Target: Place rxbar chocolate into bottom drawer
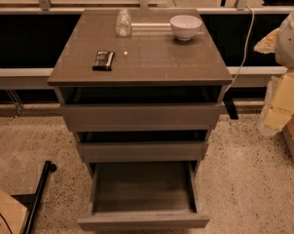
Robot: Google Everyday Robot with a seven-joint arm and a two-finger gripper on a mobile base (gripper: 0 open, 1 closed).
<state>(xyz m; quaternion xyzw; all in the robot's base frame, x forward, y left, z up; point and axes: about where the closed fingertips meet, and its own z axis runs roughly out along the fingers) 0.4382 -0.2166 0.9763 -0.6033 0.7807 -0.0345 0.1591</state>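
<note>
The rxbar chocolate (103,60) is a small black-wrapped bar. It lies flat on the left part of the grey-brown cabinet top (156,57), near the front edge. The bottom drawer (143,221) is pulled far out, and its wide box interior shows nothing inside. The open gripper is in view. The pale rounded shape (290,35) at the right edge is part of it, well right of the cabinet.
A white bowl (185,26) and a clear glass jar (123,22) stand at the back of the cabinet top. The two upper drawers (139,116) are slightly out. Cardboard boxes (283,106) stand on the floor at the right, and a black pole (40,191) lies at the lower left.
</note>
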